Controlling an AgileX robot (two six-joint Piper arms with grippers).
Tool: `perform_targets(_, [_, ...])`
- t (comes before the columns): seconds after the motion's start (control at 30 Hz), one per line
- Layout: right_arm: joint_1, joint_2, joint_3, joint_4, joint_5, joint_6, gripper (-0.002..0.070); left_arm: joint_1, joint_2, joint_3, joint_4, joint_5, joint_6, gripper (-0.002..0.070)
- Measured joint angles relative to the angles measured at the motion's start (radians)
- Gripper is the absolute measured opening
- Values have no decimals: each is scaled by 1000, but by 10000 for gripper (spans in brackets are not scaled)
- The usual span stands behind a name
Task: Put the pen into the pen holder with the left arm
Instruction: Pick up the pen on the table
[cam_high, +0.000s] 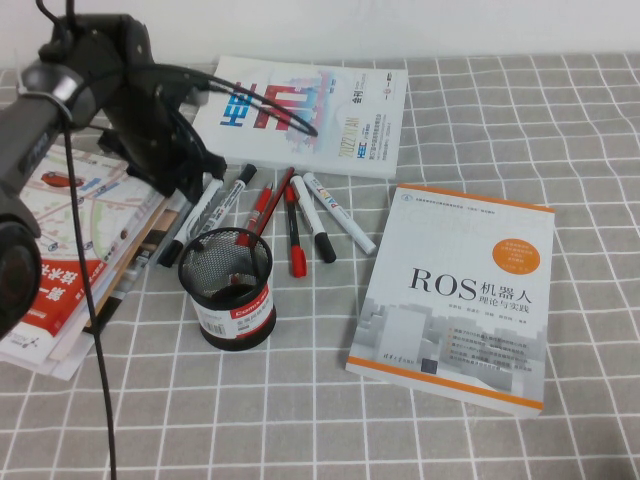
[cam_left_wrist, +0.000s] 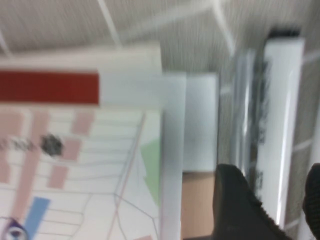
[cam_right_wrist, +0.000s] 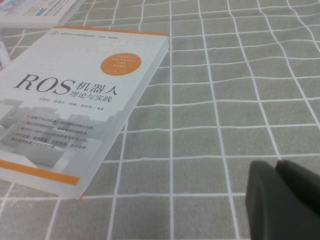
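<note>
The pen (cam_high: 172, 235) is a slim silver-grey stick lying on the cloth left of the black-capped markers (cam_high: 215, 205), beside the book stack. The black mesh pen holder (cam_high: 228, 288) stands upright just in front of it, with a red-and-white band at its base. My left gripper (cam_high: 190, 185) hangs low over the far ends of the pen and markers. In the left wrist view the left gripper (cam_left_wrist: 275, 210) is open; the pen (cam_left_wrist: 245, 100) runs beside one finger (cam_left_wrist: 235, 205) and a white marker (cam_left_wrist: 281, 115) lies in the gap. My right gripper (cam_right_wrist: 280, 197) is shut over bare cloth.
A ROS book (cam_high: 455, 290) lies to the right and a magazine (cam_high: 305, 110) at the back. Stacked maps and booklets (cam_high: 70, 250) fill the left edge. Red pens (cam_high: 292, 225) and more markers (cam_high: 325, 220) lie fanned behind the holder.
</note>
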Motion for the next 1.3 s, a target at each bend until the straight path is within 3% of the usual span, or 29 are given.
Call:
perform_targets(0.97, [0, 0, 0, 0, 0, 0, -15, 0, 41, -26, 40, 0, 16, 266])
perform_targets(1.3, [0, 0, 0, 0, 0, 0, -15, 0, 58, -26, 48, 0, 18, 161])
